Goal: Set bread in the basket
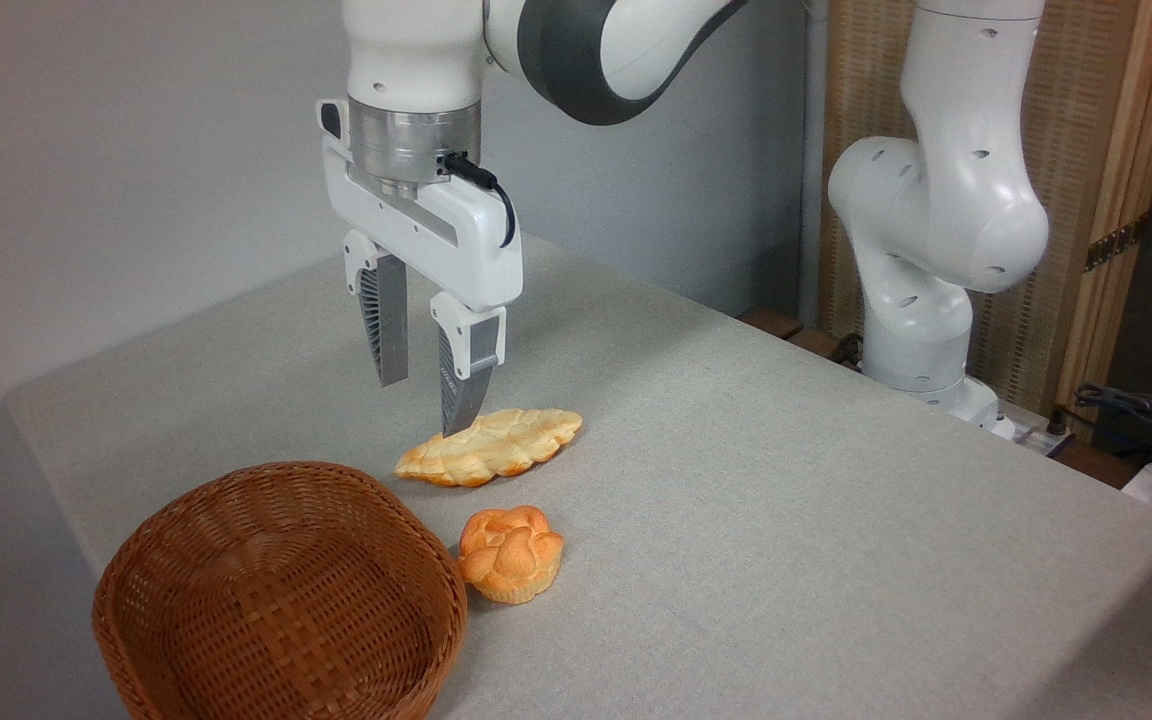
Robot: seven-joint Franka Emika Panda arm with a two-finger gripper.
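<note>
While the white robot arm reaches in from the upper right, its gripper [428, 400] hangs above a grey cloth-covered table [786, 480], pointing straight down with its two ribbed fingers [392, 330] spread wide apart and holding nothing. The bread [510, 553], a small round orange-golden bun with a knotted, lobed top, sits on the table below the gripper and a little to the right in the picture, nearer the camera, well clear of the fingertips. Being round, it has no real long axis, so the fingers could likely close on it from any side. Between the gripper and the bun lies a braided loaf [491, 446], longer, flatter and paler, stretched from lower left to upper right; the tip of the right-hand finger shows right at this loaf's left end, though whether it touches or hovers above cannot be told. The basket [206, 520], a brown woven oval with a thick rim, stands empty at the lower left, its right rim just beside the bun. The coming move seems to turn on shifting the gripper toward the camera, past the loaf, before lowering onto the bun.
</note>
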